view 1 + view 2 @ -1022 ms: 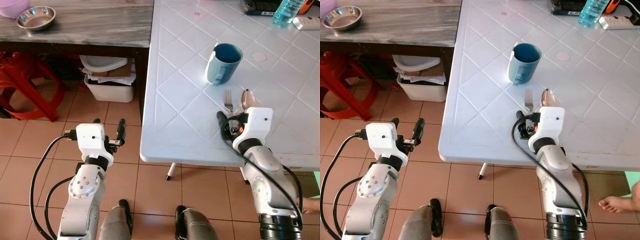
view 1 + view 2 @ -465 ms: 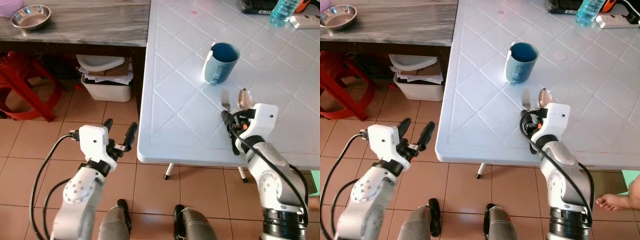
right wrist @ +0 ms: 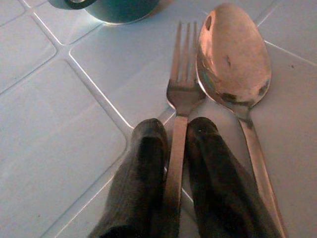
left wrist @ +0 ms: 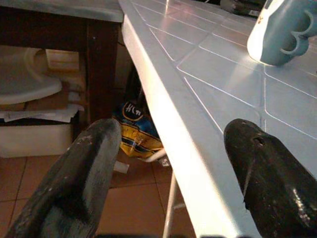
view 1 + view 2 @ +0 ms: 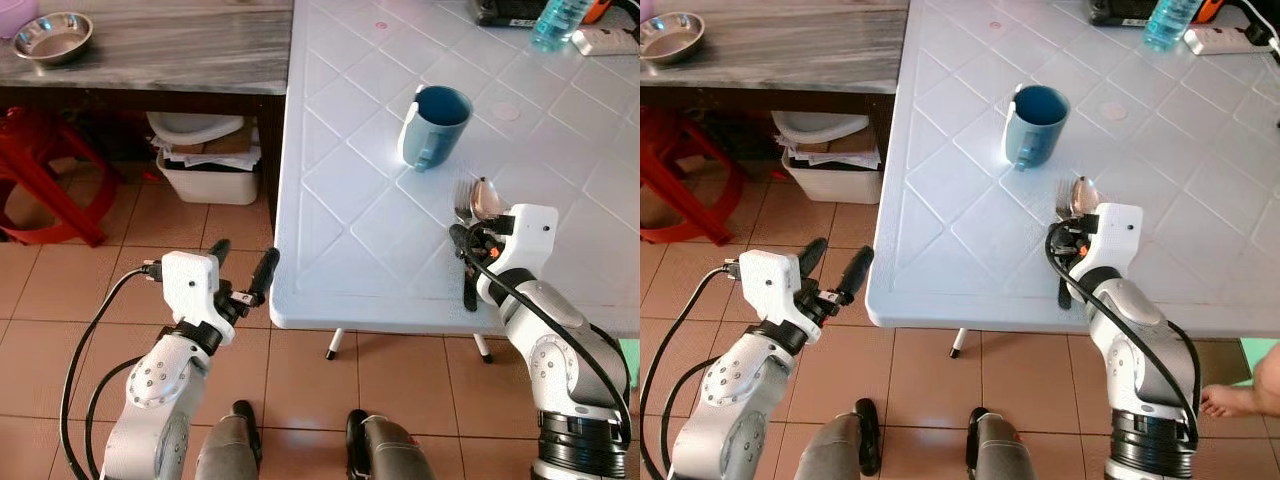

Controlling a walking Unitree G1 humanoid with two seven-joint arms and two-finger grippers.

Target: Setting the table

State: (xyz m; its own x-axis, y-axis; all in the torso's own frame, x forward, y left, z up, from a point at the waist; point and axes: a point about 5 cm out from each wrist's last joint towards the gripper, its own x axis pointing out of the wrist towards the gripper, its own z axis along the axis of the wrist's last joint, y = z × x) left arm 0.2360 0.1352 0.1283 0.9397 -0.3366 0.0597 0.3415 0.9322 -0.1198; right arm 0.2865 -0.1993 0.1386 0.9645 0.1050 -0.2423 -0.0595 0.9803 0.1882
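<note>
Right gripper still clenched on fork beside spoon, left gripper released, risen toward table edge

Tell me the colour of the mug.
The mug is blue, with a darker blue inside; the left eye view shows it best.

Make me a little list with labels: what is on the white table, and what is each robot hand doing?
table: white table
cup: blue mug, upright, beyond the cutlery
cutlery: fork and spoon, side by side
right gripper: fingers closed on the fork's handle
left gripper: open, at the table's near edge, holding nothing
side counter: metal bowl
</note>
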